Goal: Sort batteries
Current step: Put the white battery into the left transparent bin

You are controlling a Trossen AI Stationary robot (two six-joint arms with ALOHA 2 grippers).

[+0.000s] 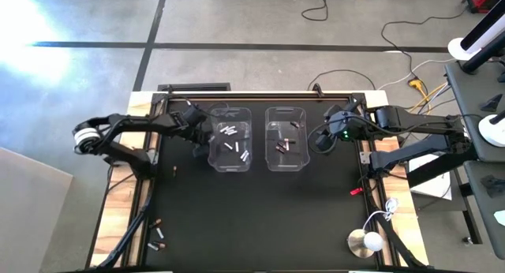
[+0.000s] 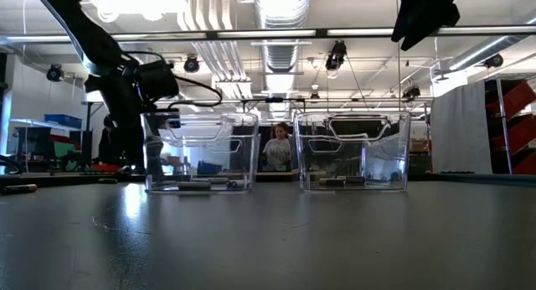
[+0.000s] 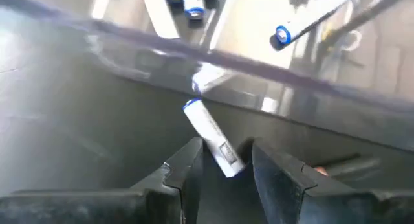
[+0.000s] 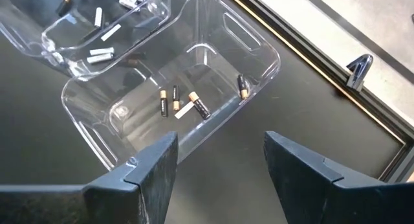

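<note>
Two clear bins stand side by side on the black table. The left bin (image 1: 230, 139) holds silvery-white batteries (image 1: 231, 132); the right bin (image 1: 286, 137) holds dark, copper-ended ones (image 4: 199, 106). One silvery-white battery (image 3: 211, 134) with a blue end lies on the table just outside the left bin's left wall. My left gripper (image 3: 225, 149) is low over it and open, its fingers on either side of the battery's near end. Whether a finger touches it, I cannot tell. My right gripper (image 4: 220, 153) hangs open, high beside the right bin's right side.
Several loose batteries (image 1: 156, 235) lie near the table's front left corner. A small red piece (image 1: 355, 191) and a round white object (image 1: 364, 241) lie at the right. The middle and front of the black table are bare. A person (image 2: 276, 147) shows beyond the table.
</note>
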